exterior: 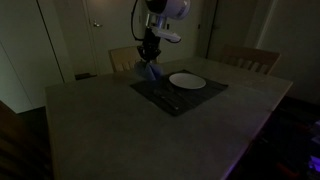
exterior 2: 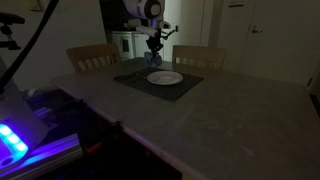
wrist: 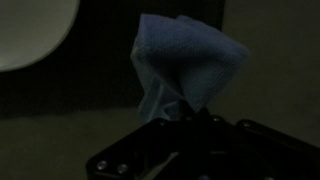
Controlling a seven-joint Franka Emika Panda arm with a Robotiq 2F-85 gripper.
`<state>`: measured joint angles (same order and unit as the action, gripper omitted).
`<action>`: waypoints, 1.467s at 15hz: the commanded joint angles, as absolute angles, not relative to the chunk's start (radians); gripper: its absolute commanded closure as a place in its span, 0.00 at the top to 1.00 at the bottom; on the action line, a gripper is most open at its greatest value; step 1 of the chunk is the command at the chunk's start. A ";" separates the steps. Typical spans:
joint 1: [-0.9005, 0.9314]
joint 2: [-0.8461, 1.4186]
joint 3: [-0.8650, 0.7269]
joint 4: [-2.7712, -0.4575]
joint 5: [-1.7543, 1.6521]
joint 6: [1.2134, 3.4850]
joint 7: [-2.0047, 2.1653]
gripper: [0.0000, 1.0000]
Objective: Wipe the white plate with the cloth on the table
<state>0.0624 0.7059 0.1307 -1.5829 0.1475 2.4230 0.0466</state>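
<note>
The white plate [exterior: 187, 81] lies on a dark placemat [exterior: 180, 95] at the far side of the table [exterior: 150, 130]; it shows in both exterior views [exterior 2: 165, 78] and as a pale arc at the top left of the wrist view [wrist: 30, 35]. My gripper [exterior: 149, 60] hangs above the placemat's edge, beside the plate, shut on the bluish-grey cloth [exterior: 150, 70]. The cloth hangs bunched from the fingers, lifted off the table [exterior 2: 154, 62]. In the wrist view the cloth [wrist: 185, 65] fills the middle, pinched at the jaws [wrist: 178, 112].
Two wooden chairs stand behind the table's far edge [exterior: 250, 58] [exterior 2: 92, 55]. A fork or similar utensil lies on the placemat near the plate [exterior: 163, 97]. The room is dim. A blue-lit device sits at the lower left [exterior 2: 15, 140].
</note>
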 commanded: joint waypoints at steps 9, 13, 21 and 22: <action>-0.009 0.513 0.126 -1.728 0.167 2.323 -0.093 0.02; -0.003 0.439 0.087 -1.841 0.146 2.310 -0.053 0.02; 0.050 0.393 -0.003 -1.993 0.041 2.366 0.186 0.02; 0.051 0.391 -0.006 -2.002 0.038 2.368 0.196 0.02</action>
<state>0.0348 0.4336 0.0161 -1.9310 0.0567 2.3349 0.1549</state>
